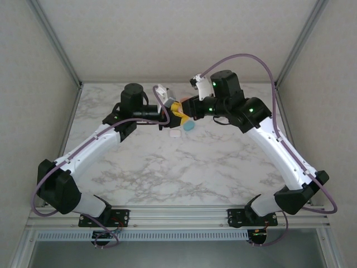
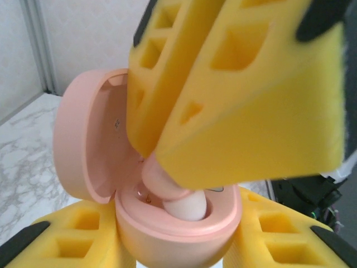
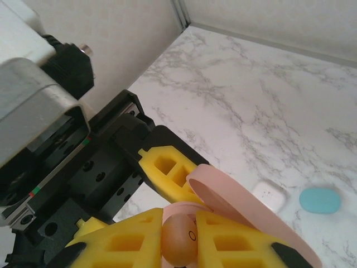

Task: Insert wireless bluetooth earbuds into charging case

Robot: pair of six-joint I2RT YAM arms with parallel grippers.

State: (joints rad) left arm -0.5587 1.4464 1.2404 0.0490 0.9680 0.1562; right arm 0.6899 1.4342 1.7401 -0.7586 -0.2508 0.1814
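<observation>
Your right gripper is pinched shut on the pinkish earbud, tip inside the open pink case. Your left gripper clamps it.

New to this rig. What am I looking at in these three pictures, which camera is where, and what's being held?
Two robot arms are bolted to a marble table. One picture looks down from above; the other two come from a camera on each wrist. The left gripper clamps an open pink charging case. The right gripper pinches a pinkish earbud and holds it at the case's pocket. A white case and a teal case lie on the table.
</observation>
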